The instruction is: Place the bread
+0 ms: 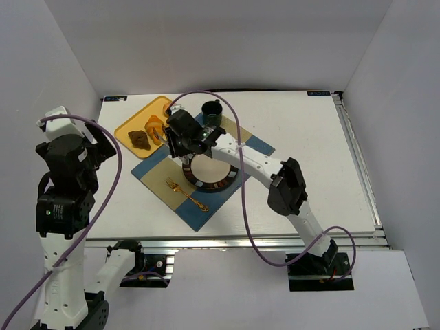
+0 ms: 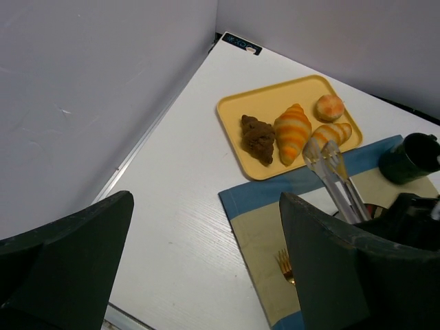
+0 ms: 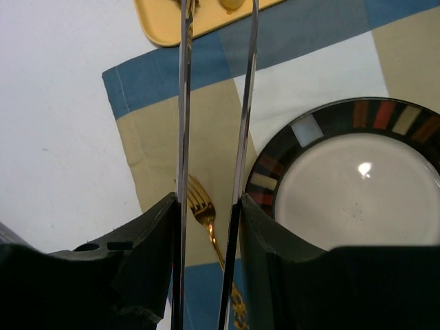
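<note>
The bread, a golden-orange ridged croissant [image 2: 292, 133], lies on a yellow tray [image 2: 234, 113] between a dark brown pastry [image 2: 258, 139] and a pale roll [image 2: 333, 132]. It also shows in the top view [image 1: 155, 127]. My right gripper [image 3: 206, 206] is shut on metal tongs [image 3: 182, 103]. The tongs' tips [image 2: 322, 152] are slightly apart at the roll's near end, just right of the croissant, and hold nothing. A white plate with a dark patterned rim [image 3: 275, 182] lies under the right wrist. My left gripper [image 2: 206, 275] is open and empty, raised at the left of the table.
A small round bun [image 2: 330, 107] sits at the tray's far corner. A blue and beige placemat [image 2: 254, 206] holds the plate and a gold fork [image 3: 203, 206]. A dark green cup [image 2: 409, 158] stands beyond the plate. White walls enclose the table.
</note>
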You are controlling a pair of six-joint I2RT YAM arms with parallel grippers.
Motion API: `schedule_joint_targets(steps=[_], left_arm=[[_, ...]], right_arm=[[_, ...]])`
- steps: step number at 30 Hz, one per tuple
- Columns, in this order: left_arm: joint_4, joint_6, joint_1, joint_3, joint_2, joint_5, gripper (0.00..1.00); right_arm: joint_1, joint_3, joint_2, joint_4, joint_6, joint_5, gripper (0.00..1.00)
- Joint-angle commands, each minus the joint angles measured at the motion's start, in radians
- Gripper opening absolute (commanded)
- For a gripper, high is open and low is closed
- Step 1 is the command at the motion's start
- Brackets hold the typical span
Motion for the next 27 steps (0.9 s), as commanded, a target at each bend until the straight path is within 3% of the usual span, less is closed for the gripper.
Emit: schedule_joint_targets(steps=[1,5,12,19,27], left_arm=[[-0.034,0.001,-0.019,0.03,0.0,-0.018,0.98],[-0.041,-0.002,-0.033,0.03,-0.005,-0.003,0.98],[-0.048,-0.005,-0.042,-0.002,-0.042,0.005,0.98],[-0.064,0.008,-0.047,-0.01,-0.06,-0.021,0.98],[-0.064,0.008,-0.05,-0.027,-0.065,-0.026,0.98]], right_arm=[[-0.002,0.043,0.038,0.165,-0.021,-0.02,0.44],[0.001,0.102,0.117,0.214,-0.007,-0.02,0.44],[-0.001,0.061,0.179,0.301,0.009,0.047,0.45],[-0.001,0.085,0.223,0.311,0.01,0.115,0.51],[-0.013,0.084,0.271,0.315,0.005,0.074,0.51]])
